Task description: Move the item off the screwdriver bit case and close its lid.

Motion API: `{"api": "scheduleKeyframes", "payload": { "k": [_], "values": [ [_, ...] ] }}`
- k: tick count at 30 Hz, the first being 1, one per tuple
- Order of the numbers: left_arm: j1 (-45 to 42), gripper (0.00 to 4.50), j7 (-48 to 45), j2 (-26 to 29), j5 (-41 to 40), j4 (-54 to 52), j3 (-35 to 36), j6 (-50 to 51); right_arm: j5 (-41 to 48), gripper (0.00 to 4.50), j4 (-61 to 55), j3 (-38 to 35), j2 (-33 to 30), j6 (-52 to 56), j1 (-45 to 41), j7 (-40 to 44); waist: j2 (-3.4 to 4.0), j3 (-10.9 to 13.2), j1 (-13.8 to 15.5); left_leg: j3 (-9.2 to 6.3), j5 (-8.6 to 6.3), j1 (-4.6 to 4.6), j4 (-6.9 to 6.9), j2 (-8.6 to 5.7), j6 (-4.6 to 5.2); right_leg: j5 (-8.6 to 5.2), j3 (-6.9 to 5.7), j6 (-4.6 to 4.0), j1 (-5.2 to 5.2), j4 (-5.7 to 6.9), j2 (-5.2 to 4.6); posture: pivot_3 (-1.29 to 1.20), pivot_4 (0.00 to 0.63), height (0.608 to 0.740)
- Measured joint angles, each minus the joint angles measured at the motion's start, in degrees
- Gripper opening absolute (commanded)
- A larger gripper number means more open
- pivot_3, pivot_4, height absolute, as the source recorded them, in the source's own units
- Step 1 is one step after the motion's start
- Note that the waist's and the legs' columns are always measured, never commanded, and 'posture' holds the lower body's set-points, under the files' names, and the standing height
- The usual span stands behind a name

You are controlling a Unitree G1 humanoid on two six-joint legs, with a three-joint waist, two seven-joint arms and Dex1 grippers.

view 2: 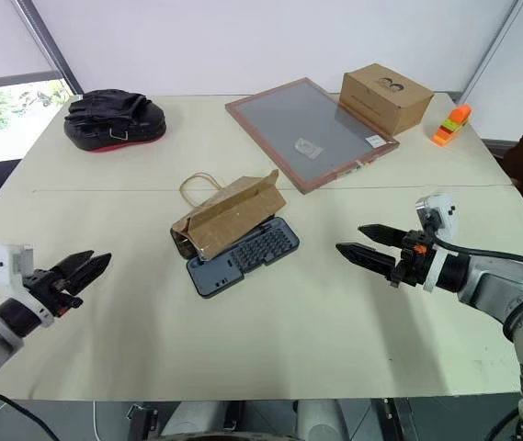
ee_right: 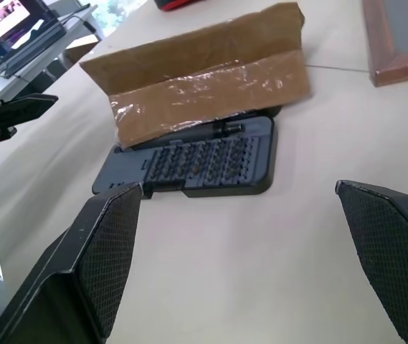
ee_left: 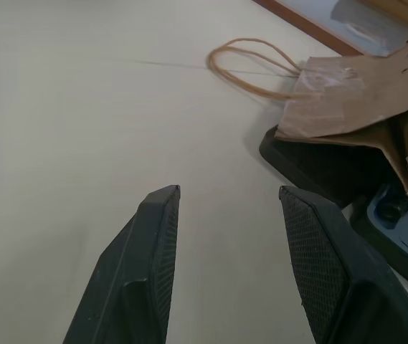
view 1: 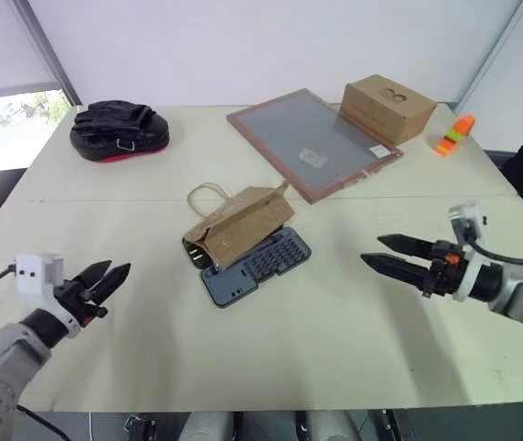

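Mid-counter [view 1: 353, 349], paper bag [view 1: 243, 225] covers the open bit case [view 1: 259, 262], lid probably beneath. Both empty: right hand [view 1: 392, 254] wide open, left hand [view 1: 105, 280] half-open. Next: lift bag clear.

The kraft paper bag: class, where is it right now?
In the head views the kraft paper bag sits near the table's middle, draped over the far part of the open screwdriver bit case, between both grippers and nearer than the framed grey panel.

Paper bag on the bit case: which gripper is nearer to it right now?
Right, slightly. The right gripper hovers open beside the case, facing the paper bag. The left gripper hangs nearer the table's front edge, farther off.
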Motion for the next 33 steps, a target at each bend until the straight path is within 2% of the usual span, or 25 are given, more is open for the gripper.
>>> {"api": "scheduleKeyframes", "payload": {
  "k": [27,33],
  "values": [
    [-1.18,2.28,-0.91,-0.28,1.54,1.12,0.23,-2.47,-3.73,4.50,1.53,2.83,-0.11,-4.05,-0.92,-0.22,0.01,0.00,0.00,0.00,0.00,0.00,0.00,0.00,0.00,0.01,-0.01,0.01,0.01,-0.03,0.01,0.00,0.150,0.740],
    [-3.39,2.28,-0.19,-0.13,6.26,3.62,-0.46,-5.14,-5.42,4.50,2.62,4.24,-0.11,-5.67,-2.41,0.44,0.01,0.00,-0.06,0.00,0.00,0.01,0.00,0.00,0.00,0.02,-0.01,0.03,0.01,-0.02,0.03,0.00,0.150,0.740]
  ]
}}
